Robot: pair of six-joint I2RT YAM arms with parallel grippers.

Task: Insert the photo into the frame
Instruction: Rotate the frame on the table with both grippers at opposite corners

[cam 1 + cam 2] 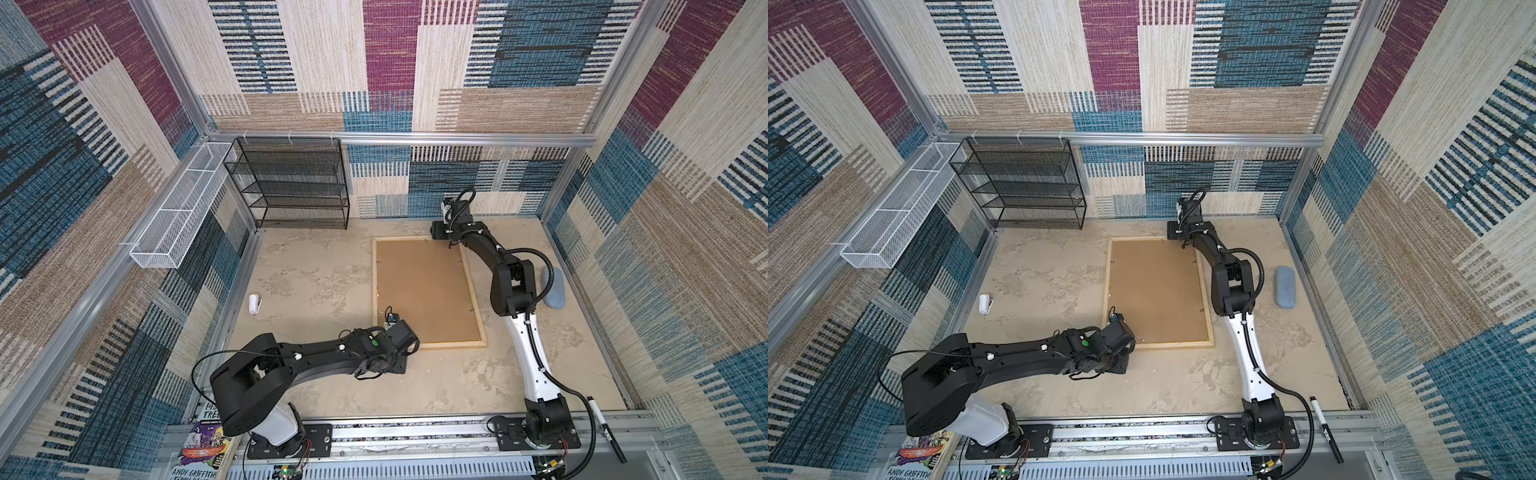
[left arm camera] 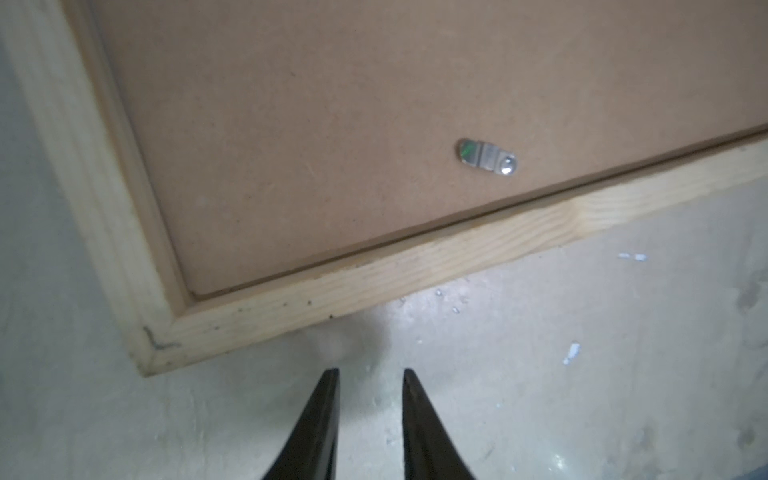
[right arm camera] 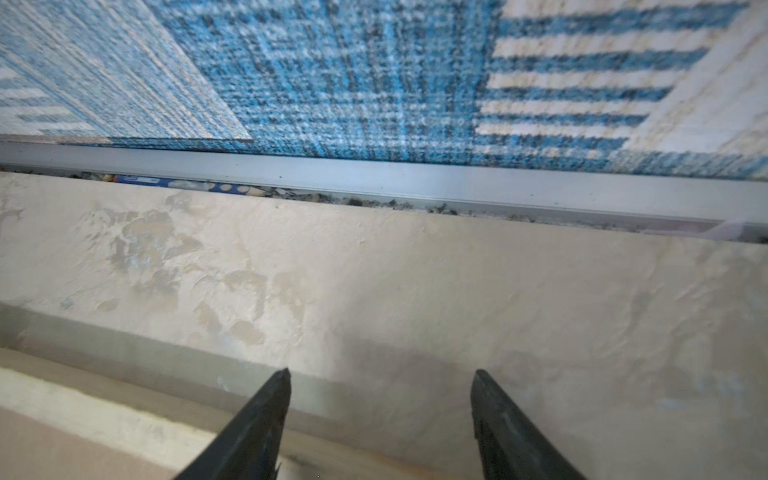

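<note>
Black fingers of my left gripper [image 2: 371, 374] stand slightly parted with nothing between them, over bare table [image 2: 540, 395] just off a corner of the frame [image 2: 415, 266] in the upper part of that view. A brown backing board [image 2: 332, 145] sits inside its pale wooden rails, with a metal clip [image 2: 488, 157] on it. My right gripper [image 3: 381, 371] is spread wide and empty beside the rail at lower left. In both top views the frame [image 1: 449, 345] [image 1: 1175, 345] lies flat mid-table

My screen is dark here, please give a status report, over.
Left gripper narrowly open, empty, at near corner of frame. Right gripper wide open, empty, by far corner. Photo not in view. Backing board fills the frame.
</note>
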